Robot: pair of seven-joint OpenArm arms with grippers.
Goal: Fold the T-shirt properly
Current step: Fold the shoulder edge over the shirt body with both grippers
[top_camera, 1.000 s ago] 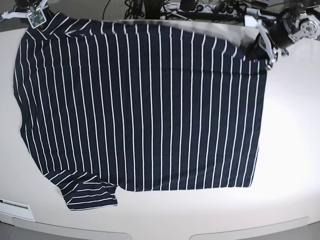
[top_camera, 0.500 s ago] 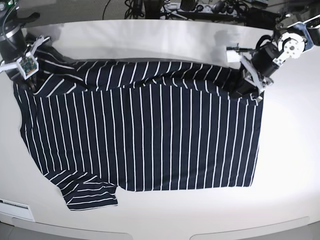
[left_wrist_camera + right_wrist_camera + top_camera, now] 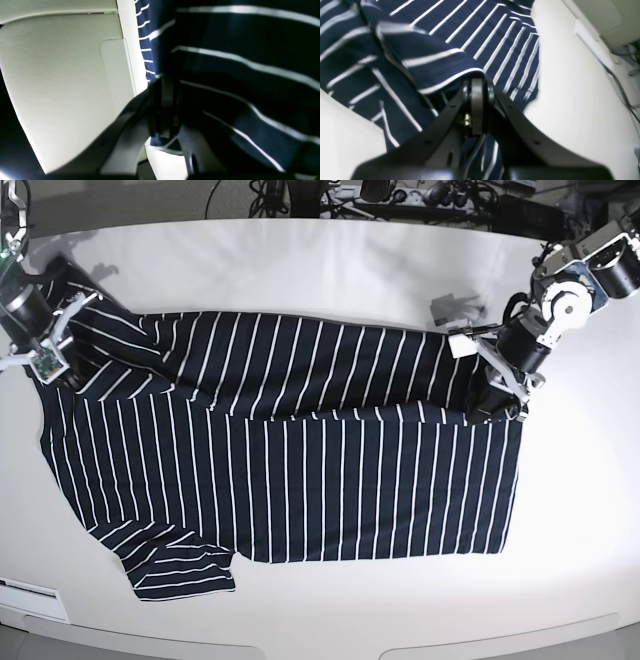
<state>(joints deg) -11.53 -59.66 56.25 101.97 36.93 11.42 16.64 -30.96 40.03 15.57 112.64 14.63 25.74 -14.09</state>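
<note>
The T-shirt is spread on the tabletop, its far edge pinched at each end by the left claw and right claw, so one even fold can be laid.

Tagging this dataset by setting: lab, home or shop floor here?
Most likely a robotics lab bench. A bare white table holds only the T-shirt, two arm-mounted grippers, left and right, work it, and cables and gear crowd the far edge.
</note>
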